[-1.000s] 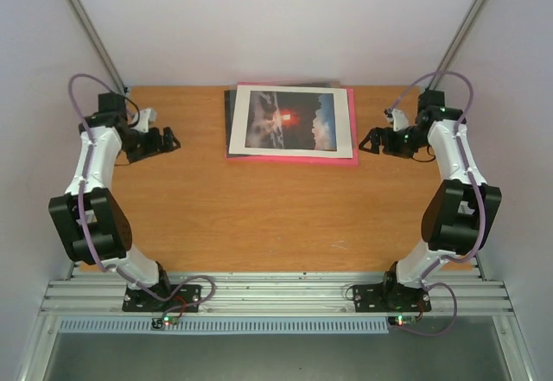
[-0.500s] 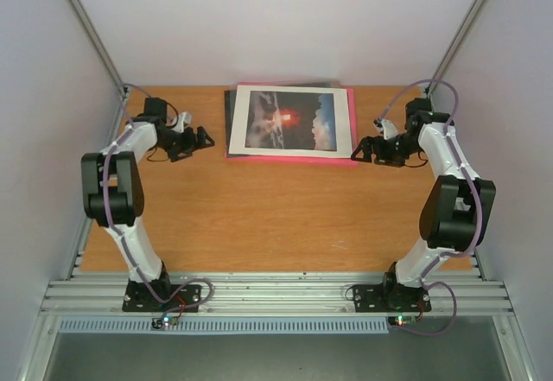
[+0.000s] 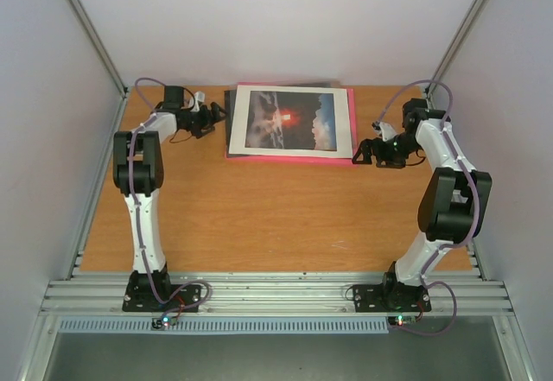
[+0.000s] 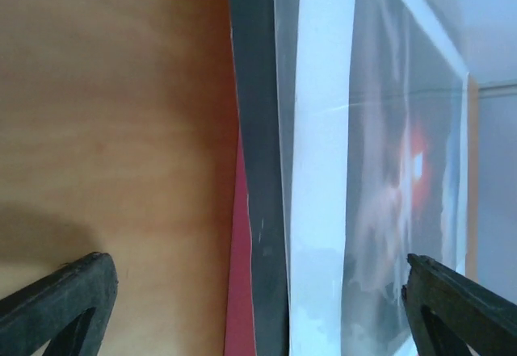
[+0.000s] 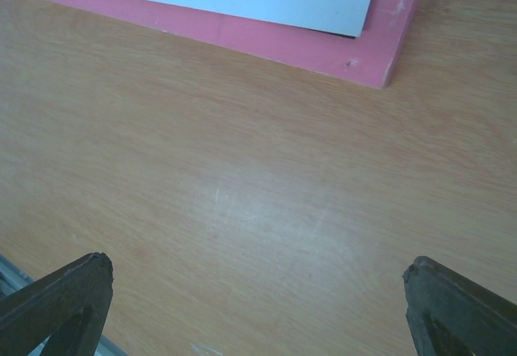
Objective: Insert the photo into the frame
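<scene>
Resting face up, the white-bordered photo shows its red sun atop the pink frame at the far edge of the table. We hold nothing: our left gripper spreads wide at the photo's left edge, our right gripper spreads wide beside the frame's right corner.
</scene>
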You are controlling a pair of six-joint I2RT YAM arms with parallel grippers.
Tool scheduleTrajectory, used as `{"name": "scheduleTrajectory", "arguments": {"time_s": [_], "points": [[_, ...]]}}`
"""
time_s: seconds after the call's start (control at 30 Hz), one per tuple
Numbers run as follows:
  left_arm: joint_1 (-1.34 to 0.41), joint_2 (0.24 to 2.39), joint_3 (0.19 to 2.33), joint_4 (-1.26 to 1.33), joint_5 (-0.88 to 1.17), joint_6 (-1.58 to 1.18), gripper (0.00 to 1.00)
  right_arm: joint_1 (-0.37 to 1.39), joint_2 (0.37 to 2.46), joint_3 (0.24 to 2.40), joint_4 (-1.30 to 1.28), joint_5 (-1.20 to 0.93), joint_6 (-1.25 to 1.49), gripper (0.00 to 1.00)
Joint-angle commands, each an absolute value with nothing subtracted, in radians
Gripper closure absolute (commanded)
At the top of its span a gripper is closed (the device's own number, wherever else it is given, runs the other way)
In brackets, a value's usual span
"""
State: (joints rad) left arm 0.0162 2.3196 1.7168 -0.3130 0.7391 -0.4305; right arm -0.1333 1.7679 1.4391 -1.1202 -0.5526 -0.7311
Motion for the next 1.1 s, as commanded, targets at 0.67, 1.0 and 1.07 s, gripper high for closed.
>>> {"name": "scheduleTrajectory", "arguments": {"time_s": [0.67,1.0,1.07], "points": [[-0.047,2.625,1.954,-0.084,0.835,-0.690,0.37,-0.121,1.835,1.516,-1.209,-0.514,-0.777,0.01],[-0.041,2.567,1.953,-0.039,0.817,-0.729,0.83,-0.121,1.842,1.519,-1.204,-0.513,-0.778,0.01],[-0.033,2.547,1.947,-0.017,0.815,-0.749,0.92,-0.121,1.842,1.519,-1.204,-0.516,-0.778,0.02]]}}
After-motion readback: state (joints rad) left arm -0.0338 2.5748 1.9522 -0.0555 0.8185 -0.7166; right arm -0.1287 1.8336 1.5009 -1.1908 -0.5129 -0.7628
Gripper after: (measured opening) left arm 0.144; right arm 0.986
